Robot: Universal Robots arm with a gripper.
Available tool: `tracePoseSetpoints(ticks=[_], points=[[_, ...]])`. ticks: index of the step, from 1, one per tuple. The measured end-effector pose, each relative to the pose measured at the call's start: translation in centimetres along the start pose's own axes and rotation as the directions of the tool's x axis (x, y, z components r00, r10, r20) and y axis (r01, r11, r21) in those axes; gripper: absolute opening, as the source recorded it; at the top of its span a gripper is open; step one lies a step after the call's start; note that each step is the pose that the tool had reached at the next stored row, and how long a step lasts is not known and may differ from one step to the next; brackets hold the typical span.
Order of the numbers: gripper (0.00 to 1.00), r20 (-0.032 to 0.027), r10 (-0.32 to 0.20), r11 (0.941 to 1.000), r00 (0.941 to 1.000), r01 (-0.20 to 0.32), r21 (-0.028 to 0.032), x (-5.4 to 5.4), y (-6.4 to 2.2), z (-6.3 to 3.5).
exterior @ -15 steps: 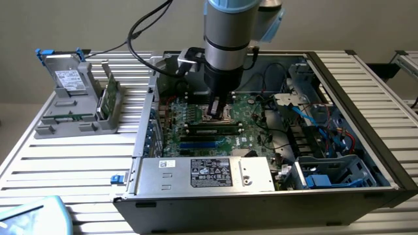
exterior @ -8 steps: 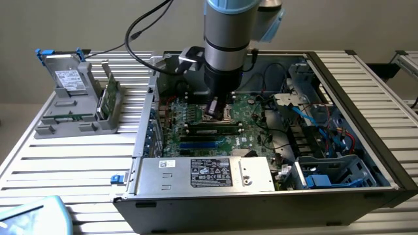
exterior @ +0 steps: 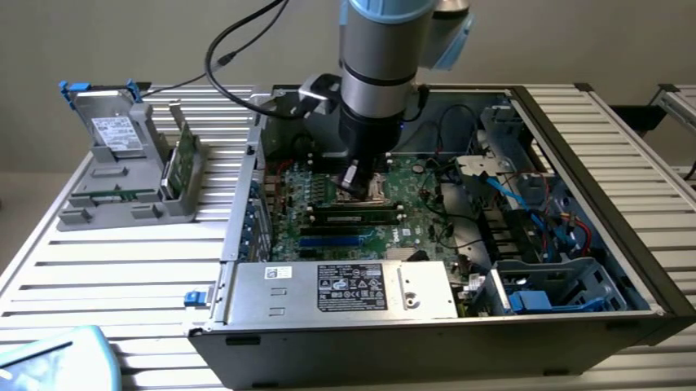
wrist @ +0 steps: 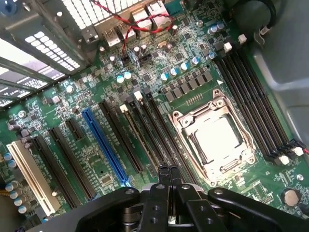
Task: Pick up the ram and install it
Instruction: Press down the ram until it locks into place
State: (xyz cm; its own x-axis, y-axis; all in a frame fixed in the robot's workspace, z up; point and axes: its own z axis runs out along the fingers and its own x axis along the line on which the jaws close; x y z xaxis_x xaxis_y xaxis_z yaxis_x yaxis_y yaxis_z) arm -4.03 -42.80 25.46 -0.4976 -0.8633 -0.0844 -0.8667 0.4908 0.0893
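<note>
Hand point(wrist: 168, 175) is closed tight, fingertips together, holding nothing, hovering low over the motherboard point(wrist: 96, 104) by the CPU socket point(wrist: 215, 140). The ram point(exterior: 359, 217) is already in a slot just below the socket, lying level, so it looks seated. Power supply point(exterior: 342, 289) label is too small to read.

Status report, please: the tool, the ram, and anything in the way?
Tool shut, empty, over the motherboard beside the CPU socket. Ram lying in its slot, tool off it. Nothing in the way.
</note>
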Motion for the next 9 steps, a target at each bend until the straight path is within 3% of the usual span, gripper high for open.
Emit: tracePoseSetpoints(ticks=[2, 4, 9], points=[[0.11, -0.0057, 0.016, 0.9998, 0.9998, -0.017, -0.0108, 0.0, 0.0, -0.01], [0.11, -0.0079, 0.036, 0.9992, 0.9993, -0.037, -0.0157, 0.0, 0.0, -0.01], [0.11, -0.0058, 0.094, 0.9954, 0.9956, -0.094, -0.0165, 0.0, -0.01, 0.0]])
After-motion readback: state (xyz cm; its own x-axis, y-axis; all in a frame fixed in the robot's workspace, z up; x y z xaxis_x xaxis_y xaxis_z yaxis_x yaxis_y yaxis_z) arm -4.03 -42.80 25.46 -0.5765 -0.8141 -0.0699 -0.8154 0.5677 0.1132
